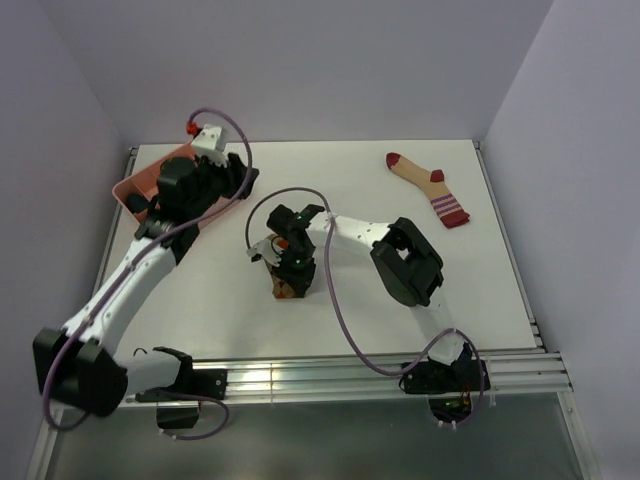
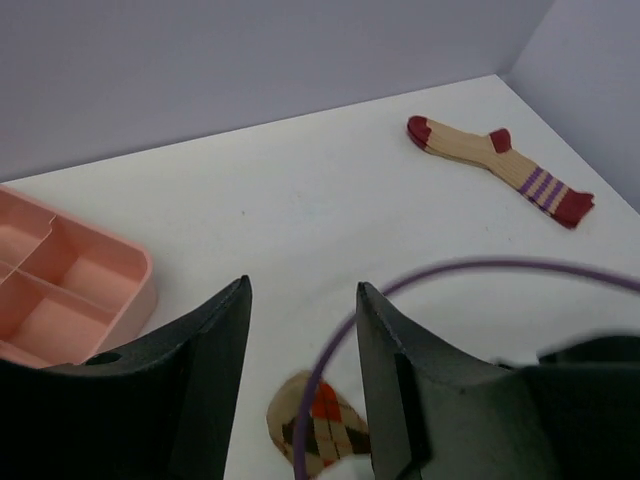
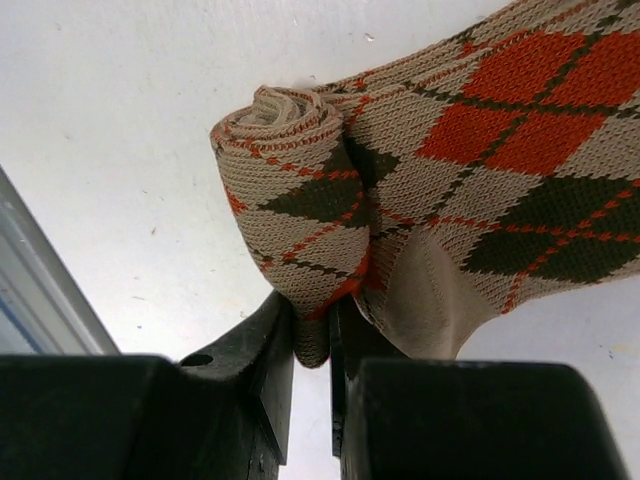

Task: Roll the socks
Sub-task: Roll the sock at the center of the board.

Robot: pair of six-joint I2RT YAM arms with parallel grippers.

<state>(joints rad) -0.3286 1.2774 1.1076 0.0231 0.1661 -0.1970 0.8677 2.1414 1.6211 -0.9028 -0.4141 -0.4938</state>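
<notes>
The argyle sock [image 1: 288, 286] lies mid-table, partly rolled at one end. In the right wrist view the roll [image 3: 290, 170] is tight, and my right gripper [image 3: 312, 325] is shut on a fold of the sock just below it. My right gripper [image 1: 291, 268] sits directly over the sock in the top view. The tan sock with dark red toe and striped cuff [image 1: 428, 187] lies flat at the far right, also seen from the left wrist [image 2: 495, 155]. My left gripper [image 2: 300, 290] is open and empty, held above the table, with the argyle sock [image 2: 335, 425] in its view.
A pink compartment tray [image 1: 140, 186] sits at the far left under the left arm; its corner shows in the left wrist view [image 2: 70, 300]. A purple cable [image 2: 470, 268] crosses that view. Walls enclose the table at the back and sides.
</notes>
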